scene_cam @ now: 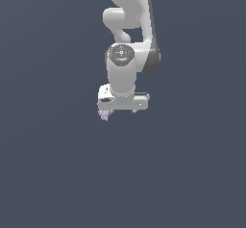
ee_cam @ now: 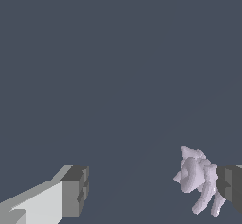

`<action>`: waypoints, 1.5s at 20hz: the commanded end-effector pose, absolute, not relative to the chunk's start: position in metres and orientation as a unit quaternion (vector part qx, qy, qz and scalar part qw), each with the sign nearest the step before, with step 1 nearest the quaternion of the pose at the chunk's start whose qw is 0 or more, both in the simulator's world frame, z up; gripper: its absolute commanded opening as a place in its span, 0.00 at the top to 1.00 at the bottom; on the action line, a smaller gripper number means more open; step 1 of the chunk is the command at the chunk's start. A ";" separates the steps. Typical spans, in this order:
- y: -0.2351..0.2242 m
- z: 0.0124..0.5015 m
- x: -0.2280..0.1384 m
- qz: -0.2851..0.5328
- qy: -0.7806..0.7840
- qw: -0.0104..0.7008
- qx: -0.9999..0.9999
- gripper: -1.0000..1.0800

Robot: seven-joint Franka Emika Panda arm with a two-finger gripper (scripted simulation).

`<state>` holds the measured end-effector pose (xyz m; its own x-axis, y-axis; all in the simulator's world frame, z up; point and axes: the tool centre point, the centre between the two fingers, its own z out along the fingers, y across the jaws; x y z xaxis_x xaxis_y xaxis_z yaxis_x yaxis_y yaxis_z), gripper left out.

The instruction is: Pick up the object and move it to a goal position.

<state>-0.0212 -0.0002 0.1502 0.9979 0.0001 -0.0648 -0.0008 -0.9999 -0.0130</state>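
The object [scene_cam: 104, 114] is a small pale lilac-pink lumpy clump that shows just below the white gripper's end on the exterior view's left. The object [ee_cam: 196, 180] lies outside the gap between the two fingers, in the wrist view right against one dark finger pad [ee_cam: 230, 186] and far from the other finger [ee_cam: 75, 191]. My gripper [scene_cam: 120, 110] points straight down from the white arm and is open wide; it also shows in the wrist view [ee_cam: 153, 187]. Whether the pad touches the object I cannot tell.
A plain dark grey-blue surface [scene_cam: 57, 164] fills both views. The white arm [scene_cam: 127, 54] rises from the gripper toward the top of the exterior view.
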 end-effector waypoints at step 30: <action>-0.070 0.114 -0.067 0.011 0.068 0.006 -0.998 0.04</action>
